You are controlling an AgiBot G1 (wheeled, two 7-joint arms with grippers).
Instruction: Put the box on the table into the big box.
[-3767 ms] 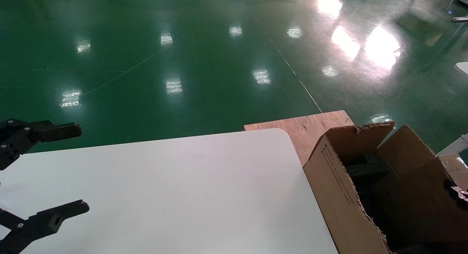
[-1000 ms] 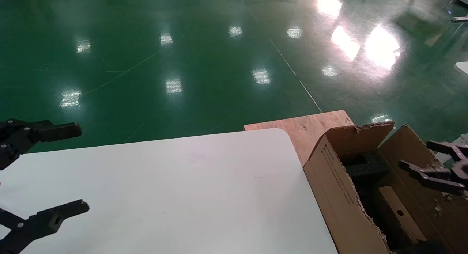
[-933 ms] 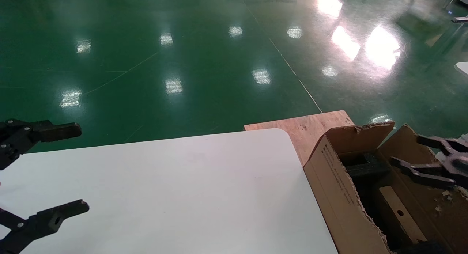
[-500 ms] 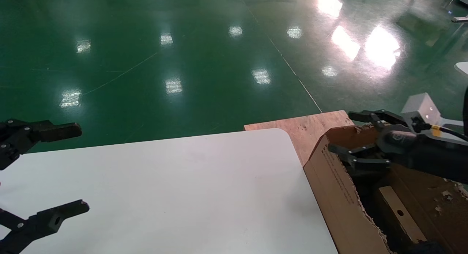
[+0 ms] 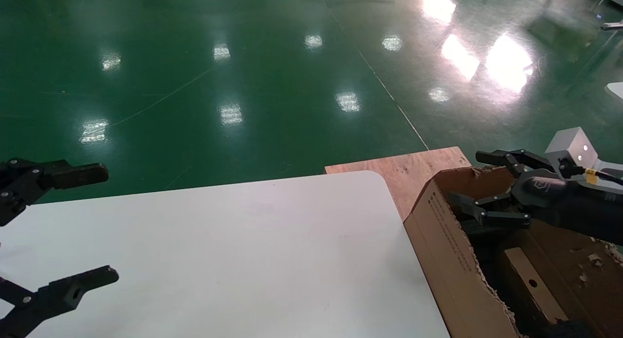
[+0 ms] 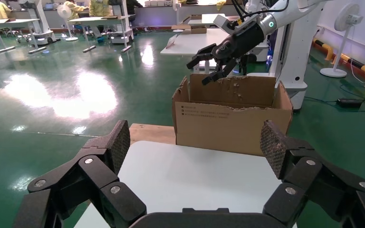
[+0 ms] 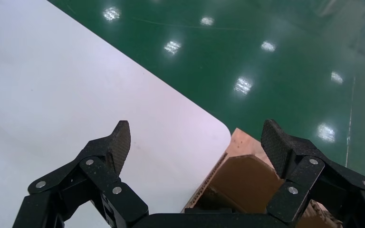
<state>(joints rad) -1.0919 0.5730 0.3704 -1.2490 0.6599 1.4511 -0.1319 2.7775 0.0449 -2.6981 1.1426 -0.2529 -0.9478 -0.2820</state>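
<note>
We see the box (image 5: 530,283) already down inside the big box (image 5: 450,253), lying at a slant on dark foam. It's a small oblong cardboard box, pale tan on its top face, with one small round hole in that face; its side facing the table is in shadow. Lower end of it is cut off by the carton wall and the frame edge.

The big box is brown corrugated cardboard, ragged torn edges, small black print down the side facing the table (image 5: 219,260), and it sits just beside the table's right edge. In the left wrist view the big box (image 6: 232,117) stands past the far end of the table (image 6: 195,175).

Right gripper (image 5: 474,182) hovers above the far end of the big box, fingers spread wide, holding nothing; the right wrist view shows its fingers (image 7: 109,145) wide apart over the table corner and the carton rim.

Left gripper (image 5: 87,226) sits parked over the left side of the table, also wide apart and empty. A flat reddish plywood board (image 5: 404,165) lies behind the table corner.
</note>
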